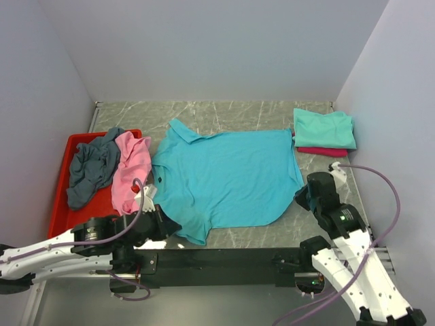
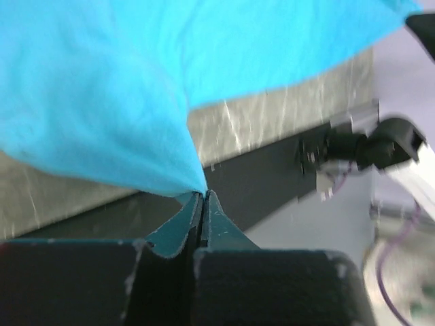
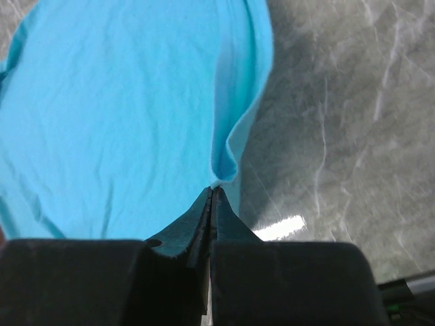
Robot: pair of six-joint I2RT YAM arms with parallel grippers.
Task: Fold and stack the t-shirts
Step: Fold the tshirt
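The turquoise collared t-shirt (image 1: 224, 176) lies spread on the marble table, collar at the far left. My left gripper (image 1: 170, 227) is shut on its near-left sleeve corner (image 2: 136, 122), pinched at the fingertips. My right gripper (image 1: 304, 197) is shut on its right hem edge (image 3: 231, 156), lifted slightly off the table. A pink shirt (image 1: 130, 170) and a slate-grey shirt (image 1: 92, 170) lie crumpled in the red tray. A folded mint-green shirt (image 1: 325, 128) sits on a folded crimson one (image 1: 319, 151) at the far right.
The red plastic tray (image 1: 68, 197) stands along the left wall. Grey walls close in the left, back and right. A black rail (image 1: 224, 258) runs along the table's near edge, also seen in the left wrist view (image 2: 272, 183).
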